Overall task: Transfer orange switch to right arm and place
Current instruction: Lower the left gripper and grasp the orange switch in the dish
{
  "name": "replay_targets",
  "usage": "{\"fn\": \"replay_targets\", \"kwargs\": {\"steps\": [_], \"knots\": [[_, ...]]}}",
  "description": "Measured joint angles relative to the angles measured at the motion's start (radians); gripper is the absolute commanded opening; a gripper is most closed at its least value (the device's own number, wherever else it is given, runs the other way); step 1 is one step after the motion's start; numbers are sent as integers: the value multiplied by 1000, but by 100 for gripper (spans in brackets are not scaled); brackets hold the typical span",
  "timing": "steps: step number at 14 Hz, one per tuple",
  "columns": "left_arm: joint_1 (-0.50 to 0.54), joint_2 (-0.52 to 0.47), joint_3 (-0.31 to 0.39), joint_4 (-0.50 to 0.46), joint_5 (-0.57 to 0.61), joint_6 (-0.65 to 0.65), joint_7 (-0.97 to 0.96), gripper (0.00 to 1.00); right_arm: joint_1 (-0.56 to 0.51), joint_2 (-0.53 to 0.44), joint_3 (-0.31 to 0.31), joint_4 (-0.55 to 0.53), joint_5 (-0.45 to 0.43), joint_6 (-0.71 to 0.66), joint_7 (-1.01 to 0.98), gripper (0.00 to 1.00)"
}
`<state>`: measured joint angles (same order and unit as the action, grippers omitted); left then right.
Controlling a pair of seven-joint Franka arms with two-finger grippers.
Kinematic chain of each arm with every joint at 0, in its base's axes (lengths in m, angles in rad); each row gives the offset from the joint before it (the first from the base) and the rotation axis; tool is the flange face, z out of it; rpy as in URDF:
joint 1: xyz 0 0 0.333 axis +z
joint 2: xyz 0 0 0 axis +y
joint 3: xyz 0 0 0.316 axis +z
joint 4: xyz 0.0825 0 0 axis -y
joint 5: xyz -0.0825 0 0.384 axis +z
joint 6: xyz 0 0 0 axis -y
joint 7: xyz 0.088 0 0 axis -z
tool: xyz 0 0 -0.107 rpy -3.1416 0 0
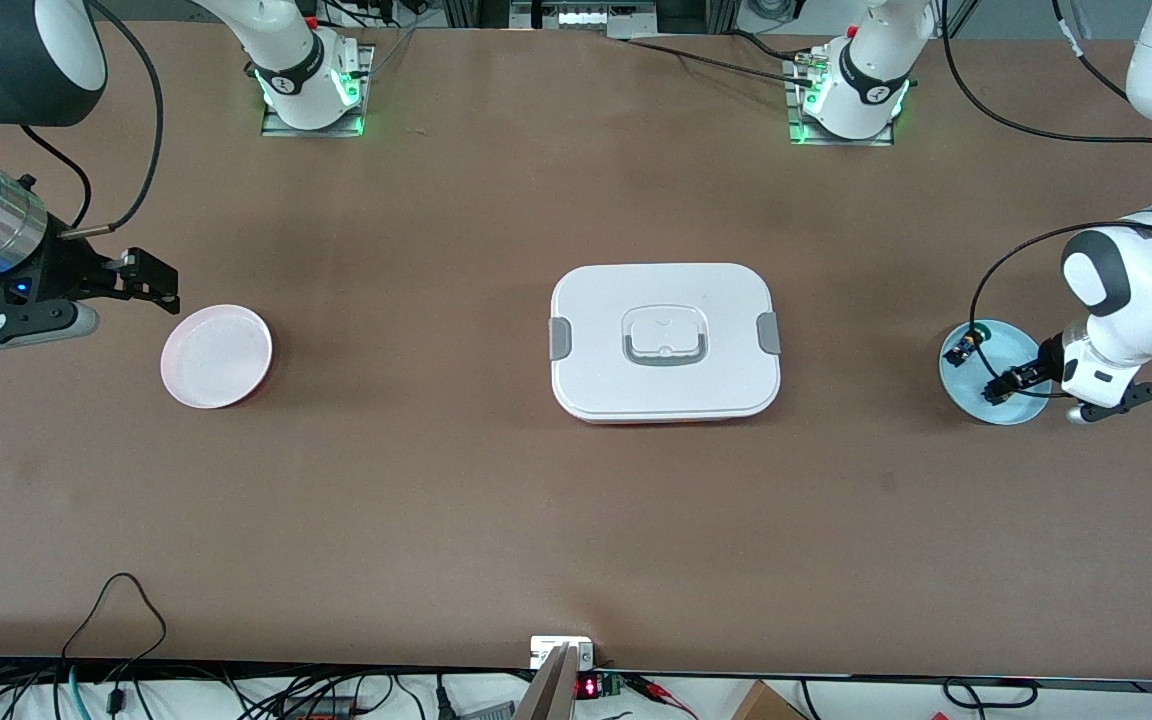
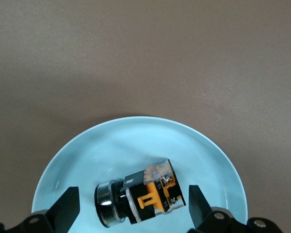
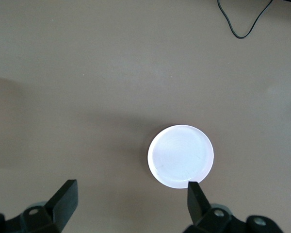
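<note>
L gripper (image 2: 133, 206) down in blue plate (image 2: 136, 141), fingers apart either side of orange switch (image 2: 138, 194), not touching it. Switch lies on its side on plate. R gripper (image 3: 131, 206) open, waiting up near pink plate (image 3: 180, 156). White box (image 1: 664, 342) mid-table.

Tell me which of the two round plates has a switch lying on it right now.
The light blue plate at the left arm's end, under the left gripper, holds the switch. The pink plate holds nothing.
</note>
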<state>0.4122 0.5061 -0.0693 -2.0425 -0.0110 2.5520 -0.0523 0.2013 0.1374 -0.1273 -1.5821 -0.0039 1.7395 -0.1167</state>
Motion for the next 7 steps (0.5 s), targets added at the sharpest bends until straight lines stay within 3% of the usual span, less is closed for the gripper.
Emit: {"fn": "replay_targets", "kwargs": {"steps": [7], "knots": [[3, 1, -2, 0, -64, 15, -2, 94, 0, 0, 0, 0, 0, 0, 0, 100]]}}
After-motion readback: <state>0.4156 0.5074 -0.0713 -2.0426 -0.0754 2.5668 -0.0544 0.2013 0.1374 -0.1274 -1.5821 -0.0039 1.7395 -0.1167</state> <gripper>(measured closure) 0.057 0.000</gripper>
